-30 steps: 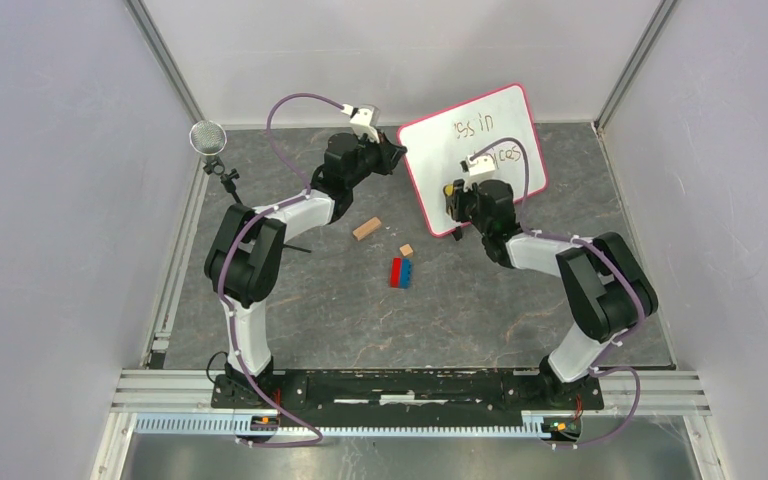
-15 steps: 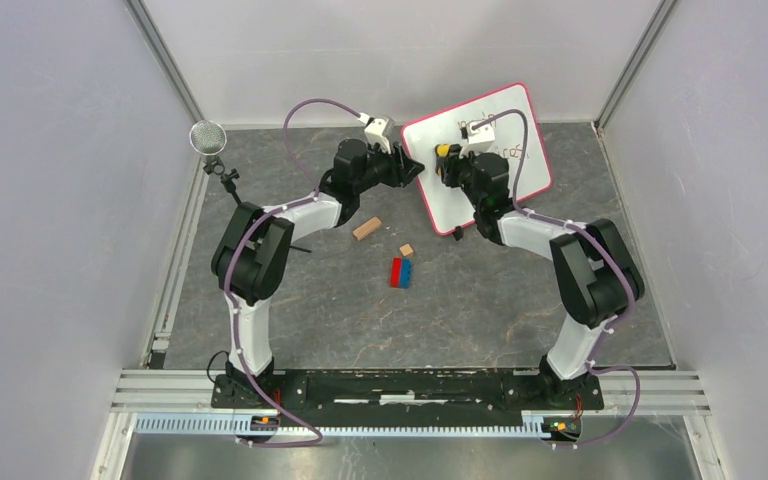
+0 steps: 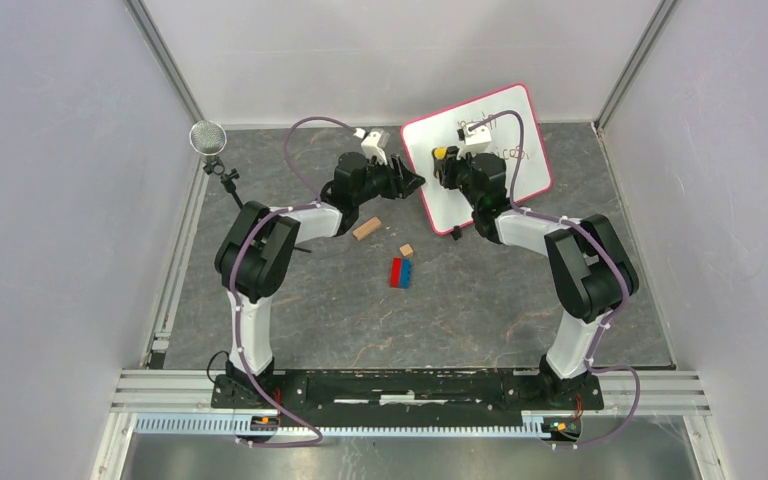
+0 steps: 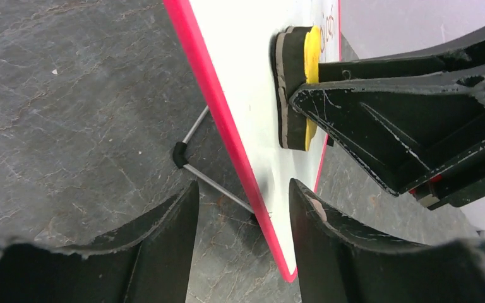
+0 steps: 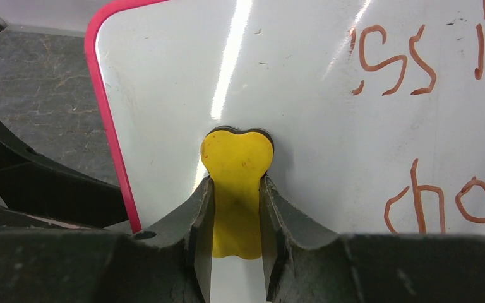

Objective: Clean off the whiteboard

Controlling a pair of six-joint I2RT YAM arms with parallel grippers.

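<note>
Since left pincer (image 4: 243, 196) opened, whiteboard (image 3: 436, 202) stands unclamped.

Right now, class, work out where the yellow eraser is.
In the right wrist view, the yellow eraser sits clamped in the right gripper, pressed against the whiteboard near its red edge on the view's left, left of the writing.

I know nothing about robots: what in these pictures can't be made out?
The reddish handwriting on the whiteboard: too small in the top view and partly behind the right arm; cut off by the right edge in the right wrist view.
The yellow eraser's wiping face: pressed against the board, hidden everywhere.
The board's stand: left wrist view shows one leg; the board hides the rest.
The left gripper: open astride the frame; contact unclear.
</note>
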